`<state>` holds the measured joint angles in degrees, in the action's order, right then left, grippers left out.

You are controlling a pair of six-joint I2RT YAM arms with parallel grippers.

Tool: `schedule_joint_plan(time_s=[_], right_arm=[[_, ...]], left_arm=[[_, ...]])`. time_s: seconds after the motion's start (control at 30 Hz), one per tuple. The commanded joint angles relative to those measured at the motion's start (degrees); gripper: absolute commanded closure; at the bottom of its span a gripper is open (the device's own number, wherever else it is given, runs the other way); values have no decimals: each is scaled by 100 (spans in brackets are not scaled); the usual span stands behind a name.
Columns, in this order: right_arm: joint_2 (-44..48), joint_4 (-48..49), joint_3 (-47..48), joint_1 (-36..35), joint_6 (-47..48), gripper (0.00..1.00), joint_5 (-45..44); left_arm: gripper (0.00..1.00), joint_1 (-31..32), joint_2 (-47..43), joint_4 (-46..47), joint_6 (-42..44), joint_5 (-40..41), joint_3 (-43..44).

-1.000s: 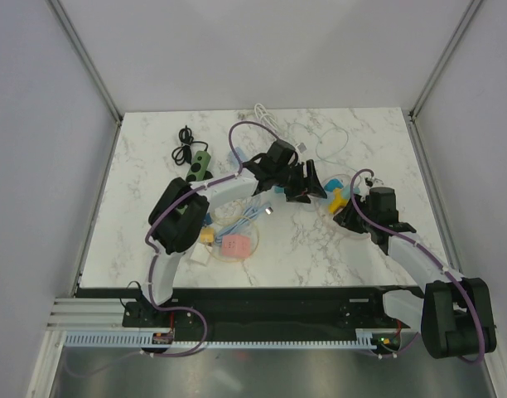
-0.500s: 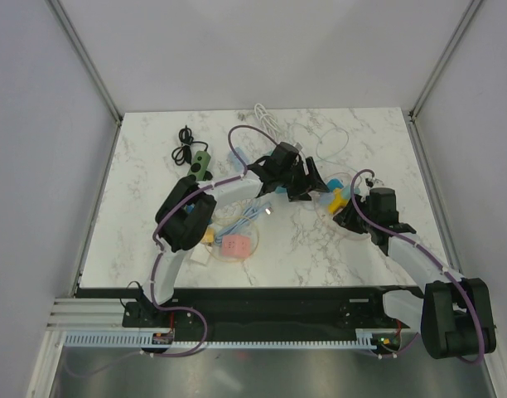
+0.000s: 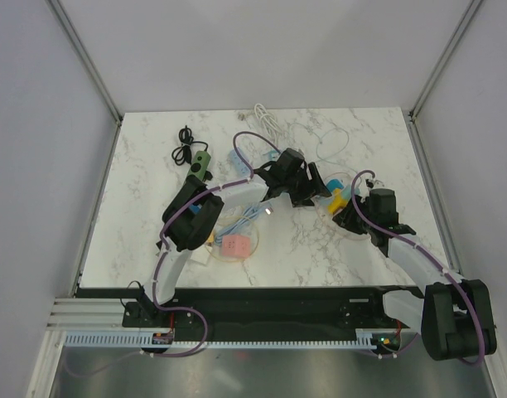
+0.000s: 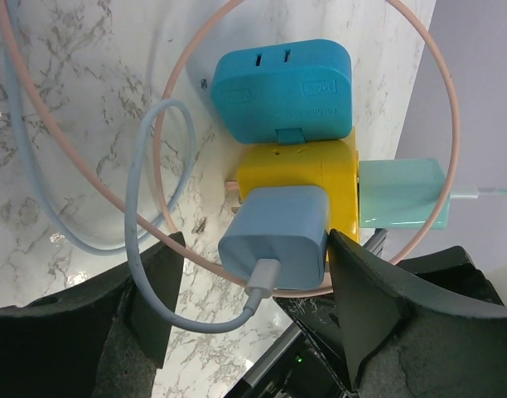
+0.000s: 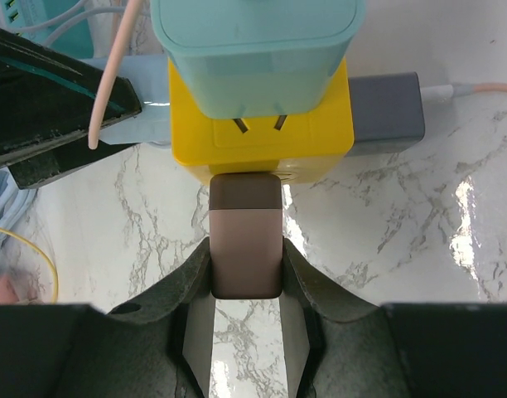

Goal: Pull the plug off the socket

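Note:
A yellow cube socket [image 4: 299, 170] [image 5: 262, 133] lies on the marble table, right of centre in the top view [image 3: 339, 199]. Several plugs sit in it: a teal adapter [image 4: 282, 87], a slate-blue charger [image 4: 274, 236] with a blue cable, a mint charger [image 5: 258, 54] and a pink-brown plug [image 5: 246, 236]. My right gripper [image 5: 246, 261] is shut on the pink-brown plug, right up against the socket. My left gripper [image 4: 255, 249] is open and straddles the slate-blue charger; its right finger [image 4: 365, 290] touches the charger's side, its left finger [image 4: 150, 290] stands apart.
A pink cable loop [image 4: 166, 166] and a blue cable [image 4: 142, 215] circle the socket. A green power strip [image 3: 202, 165] and black cord [image 3: 184, 146] lie at the back left, white cables [image 3: 268, 118] at the back, and a pink socket [image 3: 234, 245] with tangled cables at the front left.
My left arm has moved right, bringing its gripper up to the yellow socket and around the slate-blue charger. My right arm has stayed on the plug.

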<state>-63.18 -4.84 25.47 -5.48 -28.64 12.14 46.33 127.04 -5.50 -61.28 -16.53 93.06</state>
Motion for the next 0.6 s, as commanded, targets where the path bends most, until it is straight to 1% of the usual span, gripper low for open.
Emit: schedule_joint_plan(time_s=[0.0,0.1,0.17,0.2,0.27,0.3,0.37,0.47,0.57], right_arm=[[139,-43,-86,-59,-133,68,236],[148,-61,-78,-59,-107,68,245],[165,-113,-43,-59,-80,68,210],[183,-122,-34,-59,-63,68,210],[218,-157,-16,-59,-10,68,183],[209,-157,-16,-50,-1,68,175],[183,-175,10,-50,52,68,148],[148,-201,19,-50,87,68,131],[174,-210,28,-50,122,68,104]], left_arm=[[25,26,31,224,-131,133,196],[26,26,75,400,-60,-200,169],[24,43,-47,523,19,-306,12],[23,52,-153,723,71,-298,-268],[20,52,-539,830,273,-184,-594],[19,52,-679,874,457,-149,-891],[18,52,-1066,875,634,-52,-1104],[19,52,-1409,875,871,-183,-1342],[22,52,-1568,936,924,-350,-1422]])
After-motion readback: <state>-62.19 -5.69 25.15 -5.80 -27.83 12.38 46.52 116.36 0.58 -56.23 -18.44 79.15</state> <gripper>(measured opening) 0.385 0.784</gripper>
